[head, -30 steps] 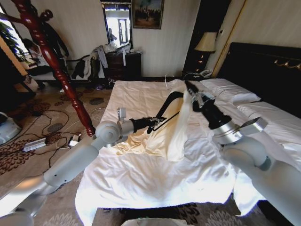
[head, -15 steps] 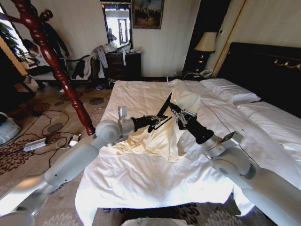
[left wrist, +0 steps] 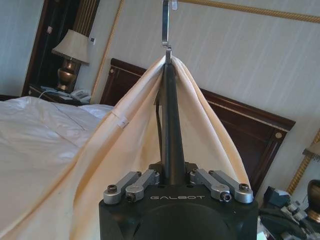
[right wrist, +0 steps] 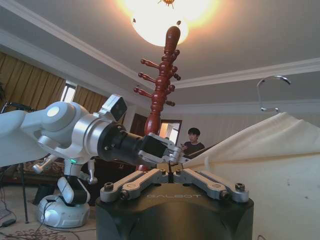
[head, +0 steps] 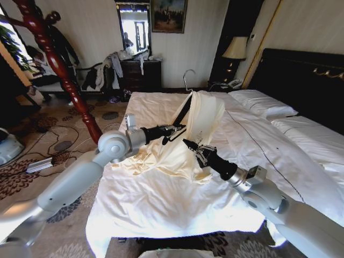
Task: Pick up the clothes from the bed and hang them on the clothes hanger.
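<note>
In the head view, the left gripper (head: 173, 130) is held out over the bed (head: 161, 204), clamped on one end of the clothes hanger (head: 184, 110). The hanger rises at a slant, its silver hook up top against the far wall, and most of its dark frame is buried under the clothes (head: 199, 129). The cream garment drapes from the hanger and trails down onto the white duvet in a crumpled pool beside the left arm. The right gripper (head: 192, 147) reaches in low, its tips at the hanging fabric. From here I cannot tell whether it pinches the cloth or only touches it. The reddish wooden coat stand (head: 59, 64) is cut off by the frame's top.

In the left wrist view, the left gripper (left wrist: 175, 176) is closed around the hanger's (left wrist: 169, 115) dark arm, and the clothes (left wrist: 125, 150) fall away on both sides. The hook's top is cropped.

In the right wrist view, the right gripper (right wrist: 172, 176) has its linkages folded inward, jaws together; whether a fold of the clothes (right wrist: 270, 165) sits between them is hard to make out. Beyond it the left gripper (right wrist: 167, 152) appears, with the coat stand (right wrist: 162, 80) behind. The hanger (right wrist: 267, 90) shows just its hook here.
</note>
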### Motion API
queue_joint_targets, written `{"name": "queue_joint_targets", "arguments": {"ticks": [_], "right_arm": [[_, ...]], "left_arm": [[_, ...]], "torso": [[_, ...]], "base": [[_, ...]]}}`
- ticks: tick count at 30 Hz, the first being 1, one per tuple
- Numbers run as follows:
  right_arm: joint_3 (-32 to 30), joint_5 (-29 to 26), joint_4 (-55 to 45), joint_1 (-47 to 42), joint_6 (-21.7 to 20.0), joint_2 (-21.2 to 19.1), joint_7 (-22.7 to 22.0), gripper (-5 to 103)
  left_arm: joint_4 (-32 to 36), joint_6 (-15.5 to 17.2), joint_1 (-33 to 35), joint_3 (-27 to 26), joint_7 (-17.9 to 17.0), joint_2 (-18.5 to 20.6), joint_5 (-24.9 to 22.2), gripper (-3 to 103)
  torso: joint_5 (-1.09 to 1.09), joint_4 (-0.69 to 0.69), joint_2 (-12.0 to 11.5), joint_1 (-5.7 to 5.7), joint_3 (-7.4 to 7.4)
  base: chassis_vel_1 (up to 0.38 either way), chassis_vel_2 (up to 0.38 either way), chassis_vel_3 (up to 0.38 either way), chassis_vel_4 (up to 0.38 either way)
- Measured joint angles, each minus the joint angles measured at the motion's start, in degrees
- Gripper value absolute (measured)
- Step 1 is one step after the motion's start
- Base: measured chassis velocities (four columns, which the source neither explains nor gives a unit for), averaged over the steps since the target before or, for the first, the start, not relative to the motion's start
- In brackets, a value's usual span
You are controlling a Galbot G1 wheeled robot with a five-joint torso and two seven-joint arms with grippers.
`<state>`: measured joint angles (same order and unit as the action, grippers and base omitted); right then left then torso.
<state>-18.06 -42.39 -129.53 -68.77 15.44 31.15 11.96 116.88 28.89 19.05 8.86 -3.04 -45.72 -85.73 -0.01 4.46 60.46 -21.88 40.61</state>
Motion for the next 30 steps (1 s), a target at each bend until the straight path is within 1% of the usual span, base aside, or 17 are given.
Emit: {"name": "queue_joint_targets", "arguments": {"ticks": [4, 6, 8, 10, 12, 14, 16, 17, 18, 20, 22, 24, 25, 27, 28, 29, 30], "right_arm": [[0.3, 1.6, 0.4, -0.5, 0.4, 0.3, -1.0, -3], [0.8, 2.5, 0.7, -0.7, 1.3, 0.5, -1.1, 7], [0.9, 2.6, 0.8, -0.7, 1.5, 0.5, -1.1, 7], [1.3, 2.8, 1.1, -0.8, 3.3, 0.6, 0.5, 22], [1.3, 2.8, 1.2, -0.8, 4.0, 0.5, 1.4, 22], [1.2, 2.6, 2.1, -0.9, 6.4, 0.3, 6.4, 33], [1.2, 2.6, 2.1, -0.9, 6.5, 0.3, 6.8, 33], [0.9, 1.2, 2.5, -0.4, 7.3, 0.5, 9.3, 44], [0.1, -1.8, 2.6, 0.7, 7.1, 0.8, 9.4, 49], [-0.6, -3.9, 2.6, 1.7, 6.6, 1.0, 7.9, 55], [-2.7, -9.7, 2.9, 4.8, 5.0, 0.8, 2.5, 66], [-3.5, -11.9, 3.3, 5.7, 4.6, 0.4, 1.6, 66], [-4.7, -15.2, 4.3, 7.0, 4.3, -0.6, 1.6, 72], [-6.3, -21.3, 8.2, 9.2, 4.0, -3.1, 6.8, 83], [-6.6, -22.9, 9.5, 9.8, 3.9, -3.8, 9.1, 83], [-6.6, -22.9, 9.5, 9.8, 3.9, -3.8, 9.1, 83], [-6.9, -25.9, 11.9, 10.8, 3.5, -5.0, 14.1, 88]], "left_arm": [[0.6, -0.1, 0.2, -0.5, 0.1, 1.3, 0.1, 19], [0.9, -0.3, 0.2, -0.8, 0.2, 2.3, 0.2, 19], [0.9, -0.3, 0.2, -0.8, 0.2, 2.5, 0.2, 19], [1.2, -0.4, 0.4, -1.2, 0.3, 3.7, 0.6, 19], [1.3, -0.5, 0.5, -1.4, 0.3, 4.1, 0.7, 19], [1.4, -0.7, 1.0, -2.3, 0.4, 5.2, 0.9, 19], [1.4, -0.7, 1.0, -2.4, 0.4, 5.3, 0.9, 19], [1.5, -0.8, 1.5, -3.0, 0.4, 6.2, 1.0, 19], [1.7, -0.8, 2.0, -3.4, 0.7, 7.1, 1.2, 19], [1.9, -0.8, 2.3, -3.6, 1.0, 7.7, 1.6, 19], [2.6, -0.9, 3.3, -4.0, 1.9, 9.6, 1.9, 19], [2.9, -0.9, 3.7, -4.2, 2.2, 10.1, 1.8, 19], [3.6, -0.8, 4.2, -4.5, 2.8, 11.0, 1.5, 19], [5.4, -0.7, 4.9, -4.8, 3.9, 12.4, 0.9, 19], [5.9, -0.7, 5.1, -4.8, 4.2, 12.7, 0.9, 19], [5.9, -0.7, 5.1, -4.8, 4.2, 12.7, 0.9, 19], [6.8, -0.7, 5.5, -5.0, 4.8, 13.4, 0.8, 19]], "torso": [[0.0, 0.01, 0.0, 0.0, 0.0], [0.0, 0.01, 0.0, 0.0, 0.0], [0.01, 0.01, 0.0, 0.0, 0.0], [0.0, 0.0, 0.0, 0.0, 0.0], [0.0, 0.01, 0.0, 0.0, 0.0], [0.0, 0.01, 0.0, 0.0, 0.0], [0.01, 0.01, 0.0, 0.0, 0.0], [0.01, 0.01, 0.0, 0.0, 0.0], [0.01, 0.01, 0.0, 0.0, 0.0], [0.01, 0.01, 0.0, 0.0, 0.0], [0.01, -0.01, 0.0, 0.0, 0.0], [0.0, -0.01, 0.0, 0.0, 0.0], [0.0, -0.01, 0.0, 0.0, 0.0], [0.0, 0.0, 0.0, 0.0, 0.0], [0.0, 0.01, 0.0, 0.0, 0.0], [0.0, 0.01, 0.0, 0.0, 0.0], [0.02, 0.01, 0.0, 0.0, 0.0]], "base": [[0.0, 0.0, 0.0, 0.0], [0.0, 0.0, 0.0, 0.0], [0.0, 0.0, 0.0, 0.0], [0.0, 0.0, 0.0, 0.0], [0.0, 0.0, 0.0, 0.0], [0.0, 0.0, 0.0, 0.0], [0.0, 0.0, 0.0, 0.0], [0.0, 0.0, 0.0, 0.0], [0.0, 0.0, 0.0, 0.0], [0.0, 0.0, 0.0, 0.0], [0.0, 0.0, 0.0, 0.0], [0.0, 0.0, 0.0, 0.0], [0.0, 0.0, 0.0, 0.0], [0.0, 0.0, 0.0, 0.0], [0.0, 0.0, 0.0, 0.0], [0.0, 0.0, 0.0, 0.0], [0.0, 0.0, 0.0, 0.0]]}}
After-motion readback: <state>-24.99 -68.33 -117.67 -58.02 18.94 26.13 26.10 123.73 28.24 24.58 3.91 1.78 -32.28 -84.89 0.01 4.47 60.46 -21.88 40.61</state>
